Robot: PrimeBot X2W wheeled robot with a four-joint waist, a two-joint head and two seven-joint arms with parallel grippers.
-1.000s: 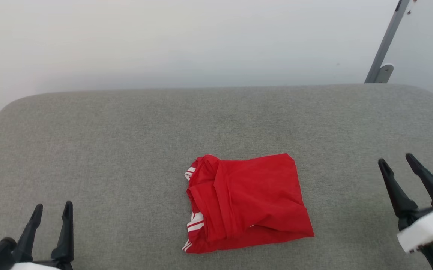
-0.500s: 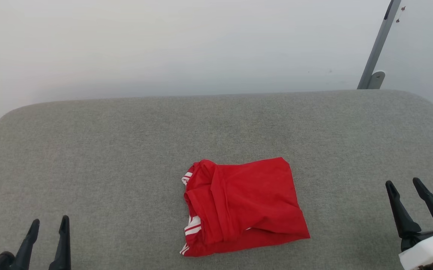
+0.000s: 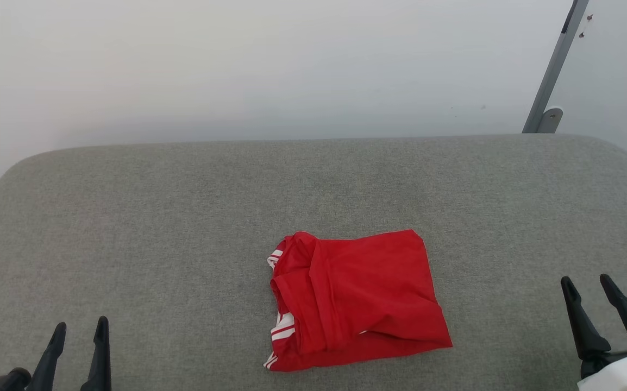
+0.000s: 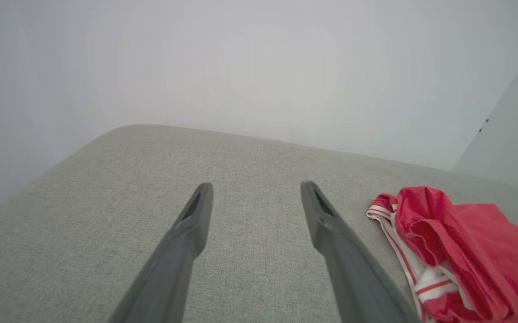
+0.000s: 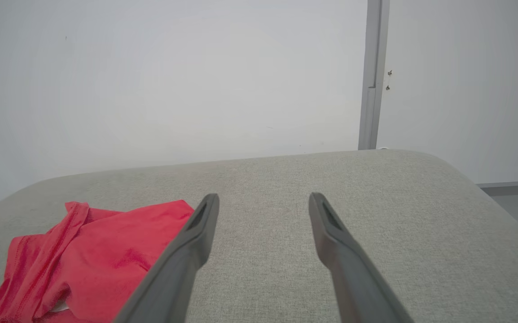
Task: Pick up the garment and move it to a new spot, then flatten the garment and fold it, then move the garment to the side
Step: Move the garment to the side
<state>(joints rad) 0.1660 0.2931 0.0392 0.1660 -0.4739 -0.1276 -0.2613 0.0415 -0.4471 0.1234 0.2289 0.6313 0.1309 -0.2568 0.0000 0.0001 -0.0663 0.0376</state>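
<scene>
The garment (image 3: 357,301), a red shirt folded into a rough square with red-white striped trim showing at its left edge, lies on the grey cushioned surface (image 3: 183,217) near the front centre. In the left wrist view the garment (image 4: 461,251) sits at the right; in the right wrist view the garment (image 5: 84,255) sits at the lower left. My left gripper (image 3: 81,326) stands open at the lower left, well left of the shirt. My right gripper (image 3: 585,281) stands open at the lower right, well right of it. Both are empty, as the left gripper (image 4: 254,188) and right gripper (image 5: 263,199) show in their wrist views.
A pale wall rises behind the cushion. A grey metal post (image 3: 555,70) leans at the back right, also seen as a post (image 5: 372,76) in the right wrist view. The cushion's rounded edges fall away at the far left and far right.
My right gripper has drawn back toward the lower right, away from the shirt. My left gripper has sunk slightly lower. The view has shifted a little; the garment lies still.
</scene>
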